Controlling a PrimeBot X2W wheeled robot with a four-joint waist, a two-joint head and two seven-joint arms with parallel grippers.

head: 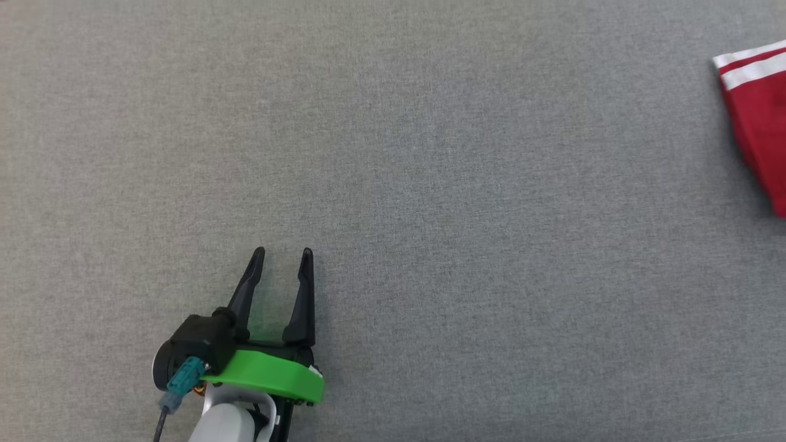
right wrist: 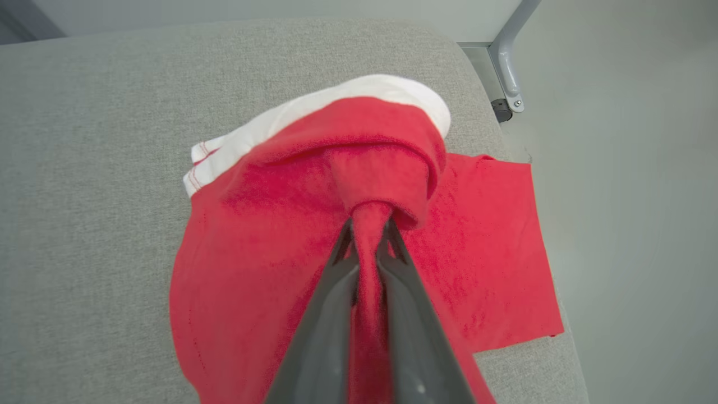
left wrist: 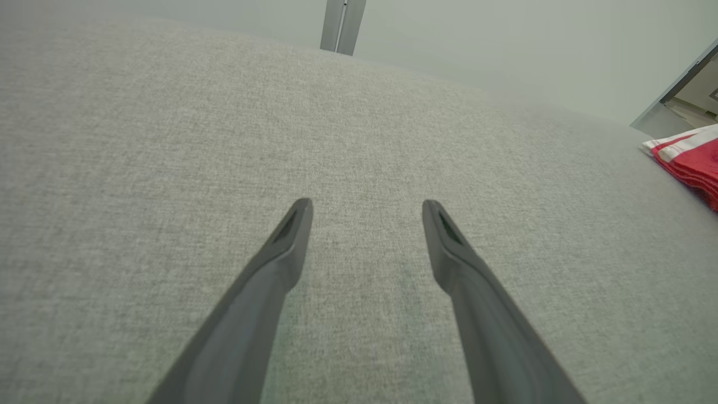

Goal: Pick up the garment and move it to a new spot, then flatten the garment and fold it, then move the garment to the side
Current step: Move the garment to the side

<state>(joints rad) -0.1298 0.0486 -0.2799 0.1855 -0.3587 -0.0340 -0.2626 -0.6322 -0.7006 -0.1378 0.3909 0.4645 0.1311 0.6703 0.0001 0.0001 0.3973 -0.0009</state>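
Head, left wrist and right wrist views of one moment. In the head view we see the left gripper (head: 283,252) at the lower left above a grey woven surface (head: 430,184), its two dark fingers spread apart with bare cloth between them and nothing held. A green collar (head: 270,376) rings the wrist, a teal connector (head: 184,376) with a dark cable sits beside it, and the pale forearm (head: 224,423) leaves the bottom edge. The garment (head: 758,116), red with white bands, is cut by the upper right edge of this view, well apart from the left gripper. In the left wrist view the left gripper (left wrist: 367,203) again stands wide, and we find the garment (left wrist: 693,160) at the far right, with a metal post (left wrist: 342,25) beyond the surface. In the right wrist view the right gripper (right wrist: 368,224) is closed on a raised ridge of the garment (right wrist: 252,252), the red cloth pinched between its fingers. The rest lies on the surface near its rounded corner, a white band with red stitching at the far side and a flat red panel reaching the surface's edge. A metal leg (right wrist: 513,50) stands past the corner.
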